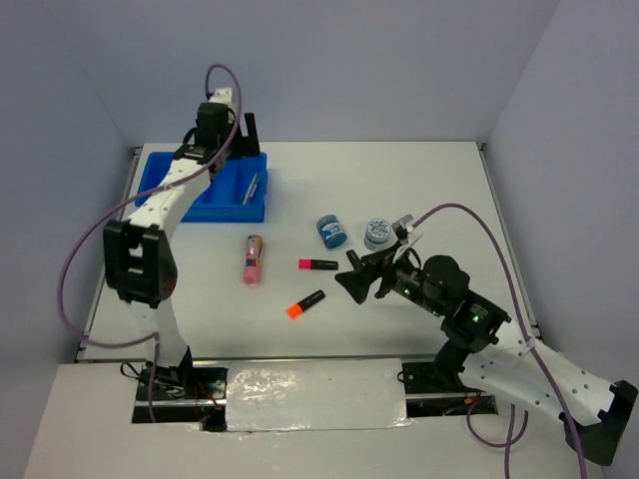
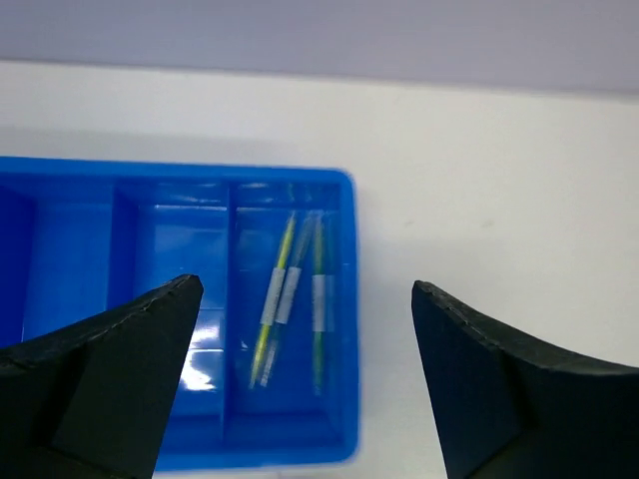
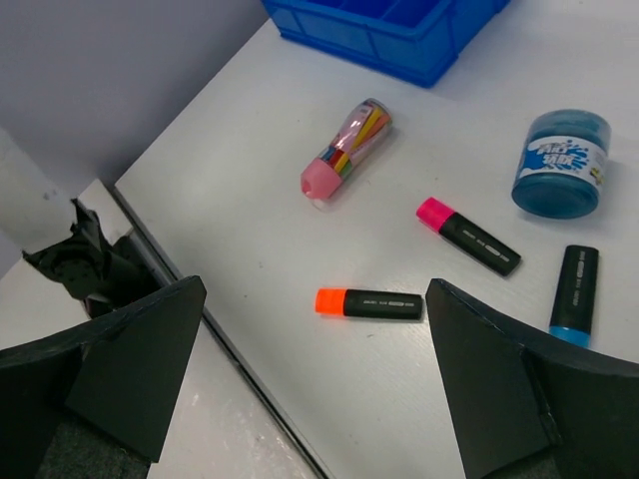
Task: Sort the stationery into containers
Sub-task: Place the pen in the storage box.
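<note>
Overhead, the left arm [image 1: 165,205] is covering part of the tray [image 1: 230,212], and the right gripper [image 1: 349,277] is blocking the table [image 1: 419,190] beneath it. In the left wrist view the tray's near end is slipping behind the fingers [image 2: 100,389], and the picture is soft. The table is showing plain white, with pale grey walls [image 1: 399,60] closing in on three sides. The left gripper [image 2: 305,289] is gaping wide, gripping nothing, hanging over the tray, where thin pens [image 2: 290,299] are lying in the end compartment. The right gripper is also standing wide and empty, near the orange marker [image 3: 369,303]. Its camera alone is showing a blue marker [image 3: 574,289] beside the pink marker [image 3: 469,235], and the colours inside the tube [image 3: 346,150]. Only the top view is showing both jars [image 1: 330,232], side by side.
</note>
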